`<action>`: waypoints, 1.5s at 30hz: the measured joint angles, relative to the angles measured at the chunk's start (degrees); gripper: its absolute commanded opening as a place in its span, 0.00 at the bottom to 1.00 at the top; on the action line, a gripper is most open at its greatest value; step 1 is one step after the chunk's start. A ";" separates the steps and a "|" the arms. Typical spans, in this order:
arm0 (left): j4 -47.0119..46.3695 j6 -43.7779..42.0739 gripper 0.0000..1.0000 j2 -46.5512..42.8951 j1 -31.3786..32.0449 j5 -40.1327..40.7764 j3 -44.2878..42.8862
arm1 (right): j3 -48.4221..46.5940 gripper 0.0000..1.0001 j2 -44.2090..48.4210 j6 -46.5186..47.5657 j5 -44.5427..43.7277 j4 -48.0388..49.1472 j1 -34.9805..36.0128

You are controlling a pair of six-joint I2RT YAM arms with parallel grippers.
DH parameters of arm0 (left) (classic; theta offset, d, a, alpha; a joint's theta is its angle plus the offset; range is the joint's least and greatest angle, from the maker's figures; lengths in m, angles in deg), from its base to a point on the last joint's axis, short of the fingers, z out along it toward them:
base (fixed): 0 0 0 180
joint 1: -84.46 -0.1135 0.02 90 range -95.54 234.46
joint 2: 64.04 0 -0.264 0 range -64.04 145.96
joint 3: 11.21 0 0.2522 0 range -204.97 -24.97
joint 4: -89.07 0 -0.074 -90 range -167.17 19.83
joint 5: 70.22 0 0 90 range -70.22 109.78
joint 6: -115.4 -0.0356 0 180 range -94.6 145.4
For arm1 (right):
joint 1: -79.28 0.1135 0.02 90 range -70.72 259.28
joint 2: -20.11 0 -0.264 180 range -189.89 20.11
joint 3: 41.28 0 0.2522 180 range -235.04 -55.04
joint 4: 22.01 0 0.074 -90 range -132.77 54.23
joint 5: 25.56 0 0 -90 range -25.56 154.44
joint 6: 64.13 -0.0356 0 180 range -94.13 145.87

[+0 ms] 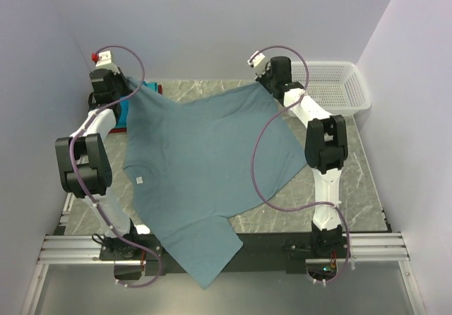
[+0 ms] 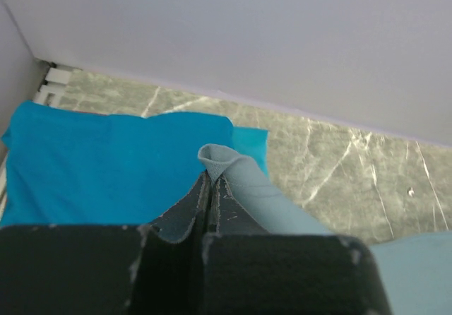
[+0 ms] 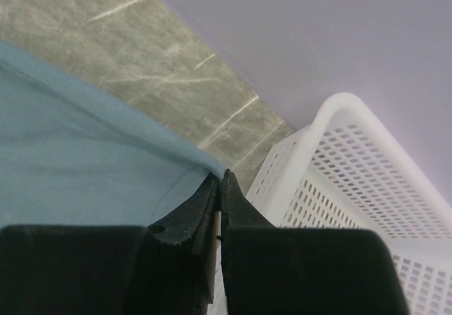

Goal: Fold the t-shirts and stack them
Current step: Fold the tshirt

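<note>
Spread for the fold: I hold the large grey-blue t-shirt (image 1: 205, 159) by its far edge, one pinch at each corner, so the cloth lies stretched wide across the tabletop (image 1: 357, 188) rather than bunched. My left gripper (image 2: 210, 181) is clamped tight on a small fold of the fabric, raised just above the folded bright blue tee (image 2: 99, 159), with a red cloth (image 2: 251, 140) peeking out beneath it at the far left. My right gripper (image 3: 219, 181) is closed on the shirt's opposite corner, just beside the white mesh basket (image 3: 339, 107) but not touching it. The shirt's small white tag (image 1: 140, 179) faces up near the left side, and the near end spills over the tabletop's front edge between my arm bases. As I judge it, the matched two-corner hold is there to pull the shirt flat and square before any fold. The folded pile at far left looks like where it will end up.
</note>
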 measured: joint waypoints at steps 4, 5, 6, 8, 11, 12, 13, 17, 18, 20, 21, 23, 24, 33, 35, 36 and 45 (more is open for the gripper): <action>0.31 0.15 0.00 -1.16 -0.02 -1.25 2.56 | 3.96 0.00 0.79 0.74 -0.11 1.81 0.00; 0.28 0.22 0.00 -1.84 -0.02 -1.62 3.63 | 4.79 0.00 0.81 0.87 -0.13 2.05 -0.02; 0.39 0.24 0.00 -2.45 -0.02 -1.99 4.59 | 5.62 0.00 0.83 0.94 -0.13 2.27 -0.02; 0.81 0.57 0.00 -4.13 -0.02 -2.58 6.56 | 6.97 0.00 0.98 0.94 -0.15 2.40 -0.13; 1.07 1.31 0.00 -6.93 -0.02 -3.23 8.96 | 8.96 0.00 1.70 0.92 -0.15 2.95 -0.17; 0.96 1.53 0.00 -8.00 -0.02 -3.41 9.86 | 9.70 0.00 2.19 0.92 -0.15 3.26 -0.17; 1.01 1.64 0.00 -9.16 -0.02 -3.56 10.78 | 10.38 0.00 2.71 0.92 -0.15 3.52 -0.22; 1.53 2.43 0.00 -14.14 -0.02 -3.78 13.09 | 12.31 0.00 4.96 0.87 -0.13 4.20 -0.44; 1.57 2.60 0.00 -15.37 -0.02 -3.78 13.60 | 12.90 0.00 5.51 0.87 -0.11 4.92 -0.52; 1.68 2.75 0.00 -18.53 -0.02 -3.85 15.06 | 13.88 0.00 6.38 0.70 -0.09 5.62 -0.72; 1.84 2.84 0.00 -20.00 -0.02 -3.96 15.82 | 14.32 0.00 6.78 0.63 -0.09 5.86 -0.79; 1.95 3.02 0.00 -22.64 -0.02 -4.20 17.22 | 15.15 0.00 7.41 0.42 -0.07 6.40 -1.01; 1.90 3.08 0.00 -23.56 -0.02 -4.26 17.84 | 15.54 0.00 7.74 0.22 0.02 6.64 -1.07; 4.87 4.26 0.00 -29.86 -0.02 -5.03 24.46 | 19.30 0.00 10.86 -0.37 0.61 7.61 -1.64; 5.60 4.26 0.00 -31.50 -0.02 -5.05 24.68 | 20.00 0.00 11.45 -0.35 0.72 7.58 -1.68; 5.79 4.26 0.00 -32.57 -0.02 -5.07 24.74 | 20.24 0.00 11.56 -0.35 0.74 7.63 -1.70; 7.10 4.52 0.00 -38.64 -0.02 -5.92 27.91 | 22.38 0.00 12.48 -0.33 1.05 7.91 -2.01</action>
